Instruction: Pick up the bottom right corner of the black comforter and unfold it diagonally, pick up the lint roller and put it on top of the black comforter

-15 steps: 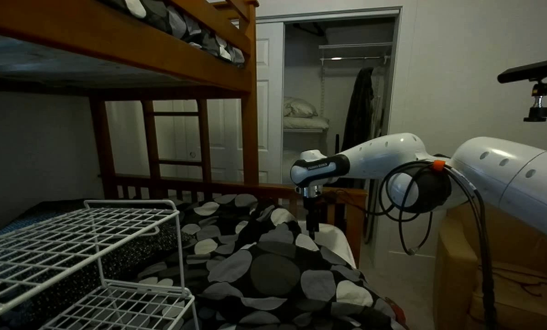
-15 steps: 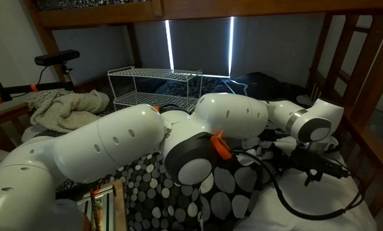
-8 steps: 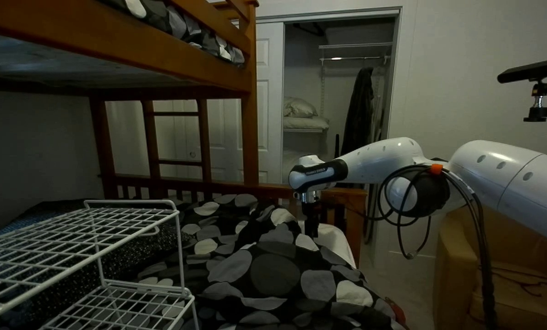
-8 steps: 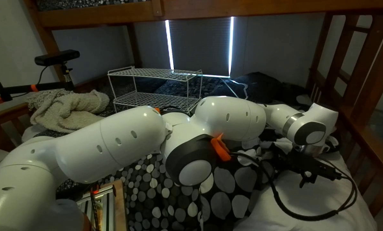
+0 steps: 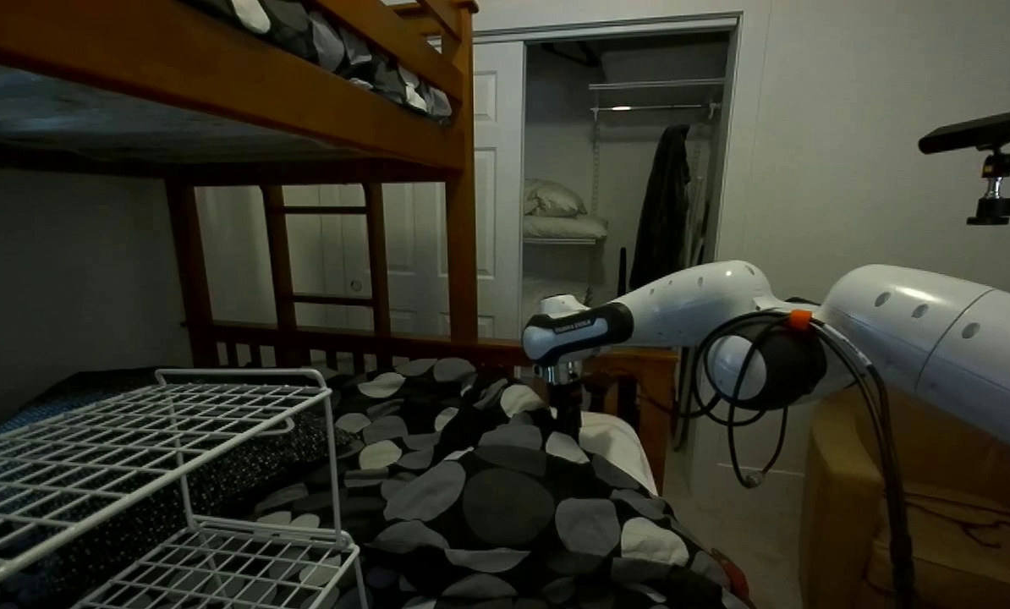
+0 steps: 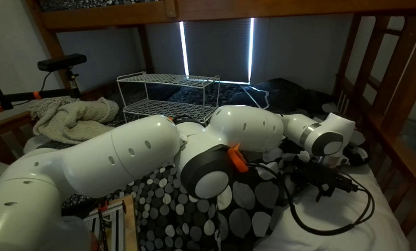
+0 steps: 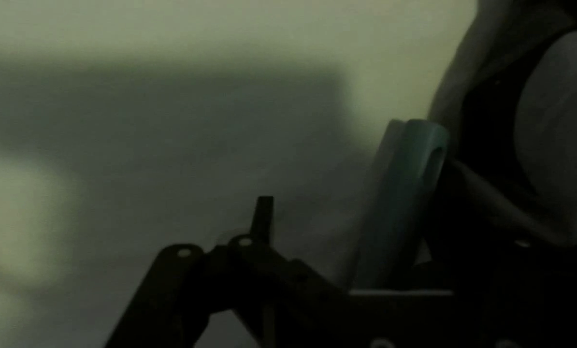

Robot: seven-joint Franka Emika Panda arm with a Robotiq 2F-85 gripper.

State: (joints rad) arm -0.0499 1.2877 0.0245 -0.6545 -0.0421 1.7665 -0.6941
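Brown wood up top: that's the bunk bed (image 5: 302,97), and bunched beneath it, the spotted black comforter (image 5: 505,507). White arm (image 5: 699,292) stretched in from the right, wire rack (image 5: 175,475) standing near left, both in an exterior view. Far side, the white cloth (image 5: 623,441), and over it the gripper (image 5: 568,420), fingers (image 7: 263,217) spread wide! Seen through that gap, the lint roller (image 7: 399,208), teal handle on the cloth, just beside the comforter.
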